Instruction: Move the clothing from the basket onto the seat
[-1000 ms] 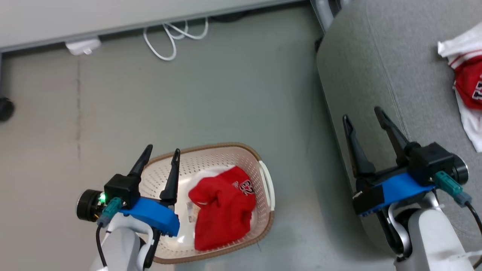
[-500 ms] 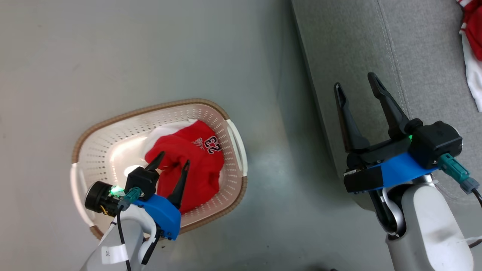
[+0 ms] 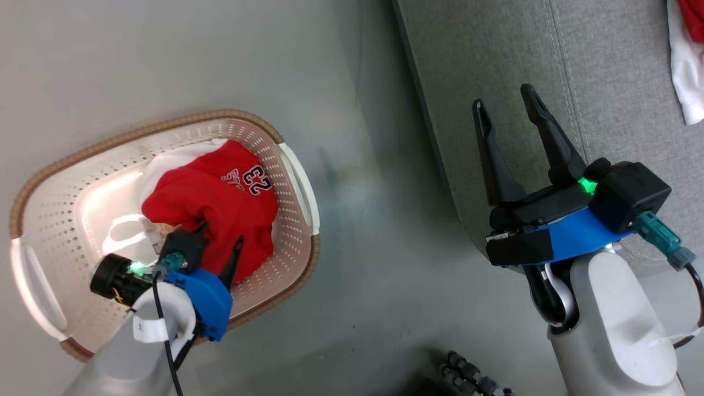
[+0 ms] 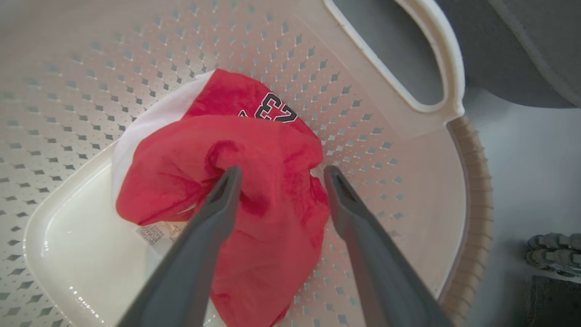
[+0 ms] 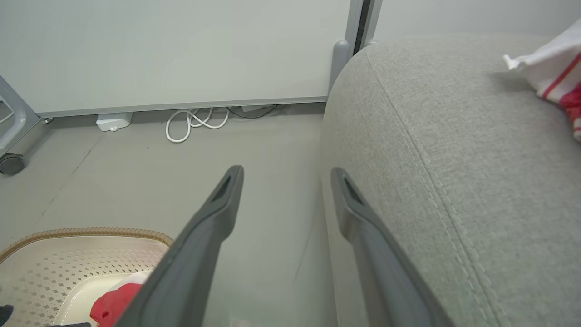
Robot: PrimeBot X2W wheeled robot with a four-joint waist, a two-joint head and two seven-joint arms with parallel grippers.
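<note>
The cream basket (image 3: 137, 129) stands on the floor left of the grey sofa (image 3: 495, 55). Inside it lies a crumpled red jersey (image 3: 220, 192) marked 23, with white fabric (image 3: 165, 165) under it. My left gripper (image 3: 221, 235) is down inside the basket and open. In the left wrist view its fingers (image 4: 227, 190) are still above the red jersey (image 4: 272, 150). My right gripper (image 3: 502, 97) hovers open and empty over the sofa's left edge. More red and white clothing (image 3: 687, 71) lies on the sofa at the far right.
In the right wrist view a looped white cable (image 5: 195, 122), a white adapter (image 5: 113, 121) and a caster wheel (image 5: 11, 163) lie along the far wall. A dark ribbed object (image 3: 467, 374) sits on the floor near the head view's bottom edge.
The head camera has tilted and turned, shifting the whole picture. My left gripper has dropped from the basket's left rim down toward the red jersey. The right gripper stays open.
</note>
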